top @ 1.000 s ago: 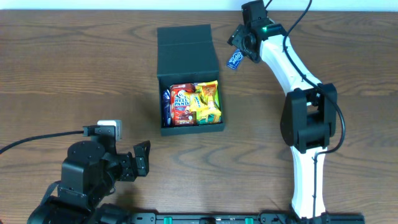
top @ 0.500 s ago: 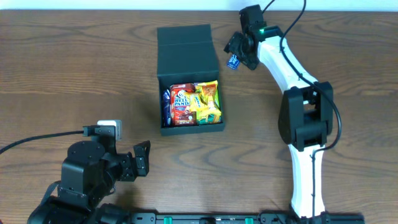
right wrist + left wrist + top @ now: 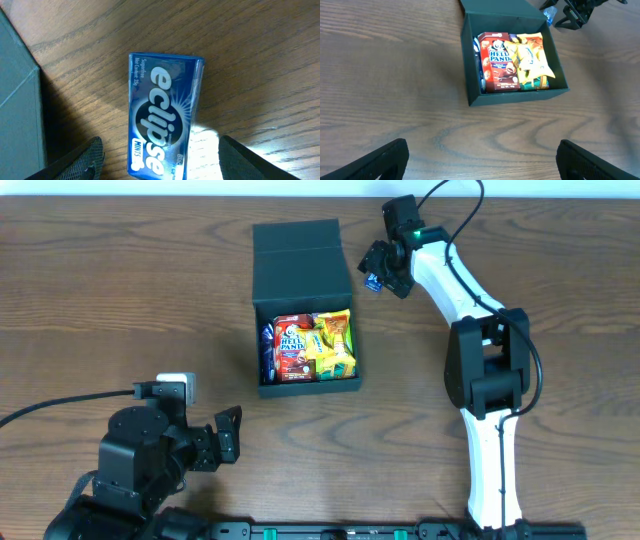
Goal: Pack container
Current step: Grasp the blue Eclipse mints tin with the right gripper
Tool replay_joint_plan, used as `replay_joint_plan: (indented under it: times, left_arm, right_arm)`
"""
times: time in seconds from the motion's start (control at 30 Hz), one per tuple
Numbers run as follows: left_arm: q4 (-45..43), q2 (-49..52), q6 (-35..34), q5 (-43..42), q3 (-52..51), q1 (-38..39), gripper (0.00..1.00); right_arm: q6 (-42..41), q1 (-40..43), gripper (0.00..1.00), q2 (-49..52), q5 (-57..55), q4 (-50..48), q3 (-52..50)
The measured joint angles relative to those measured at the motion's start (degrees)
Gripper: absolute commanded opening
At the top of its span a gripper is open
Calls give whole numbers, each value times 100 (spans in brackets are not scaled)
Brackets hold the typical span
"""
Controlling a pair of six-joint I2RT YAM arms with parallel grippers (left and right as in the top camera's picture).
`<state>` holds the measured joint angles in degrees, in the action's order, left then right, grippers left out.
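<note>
Left gripper [image 3: 232, 436] is idling at about 7 o'clock from the container [image 3: 308, 388], well apart from it. Its fingers are spread wide and holding nothing (the left wrist view shows only bare table [image 3: 120, 300] between them).

At mid-table the container is sitting open, its lid flap [image 3: 300, 248] lying back toward 12 o'clock. A red Hello Panda packet [image 3: 292, 345] and a yellow packet [image 3: 335, 340] are already filling most of the compartment.

Further right, at about 2 o'clock from the compartment and just beside the lid flap, a blue Eclipse mints tin [image 3: 162, 117] is lying flat on the wood. The right gripper [image 3: 380, 272] is hanging over it with its fingers parted. Each finger is standing clear of a long edge of the tin, so nothing is gripped yet.

The step in hand looks like picking up the tin. To do it well, the right arm should be keeping the tin centred between the fingers, coming straight down, and closing squarely on the long edges, since a skewed squeeze could send the slick tin skidding. Lifting clear of the box wall before carrying over also seems wise.
</note>
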<state>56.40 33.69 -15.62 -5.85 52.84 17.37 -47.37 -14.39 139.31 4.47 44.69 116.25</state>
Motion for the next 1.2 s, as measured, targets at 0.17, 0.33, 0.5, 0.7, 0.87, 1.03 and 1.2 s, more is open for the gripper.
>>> replay_joint_plan:
  times: [0.17, 0.33, 0.5, 0.7, 0.87, 1.03, 1.2]
  left_arm:
    - [0, 0, 0, 0, 0, 0, 95]
    - [0, 0, 0, 0, 0, 0, 95]
    - [0, 0, 0, 0, 0, 0, 95]
    - [0, 0, 0, 0, 0, 0, 95]
    - [0, 0, 0, 0, 0, 0, 95]
    - [0, 0, 0, 0, 0, 0, 95]
    - [0, 0, 0, 0, 0, 0, 95]
  right_arm:
    - [33, 2, 73, 48, 184, 15, 13]
    - [70, 2, 73, 214, 295, 190, 341]
    - [107, 33, 73, 422, 350, 407, 678]
    - [157, 122, 73, 621, 396, 883, 1082]
    - [258, 138, 68, 658, 407, 1001, 1152]
    - [363, 142, 62, 658, 393, 1161, 1154]
    - [485, 153, 57, 658, 337, 1346, 1165]
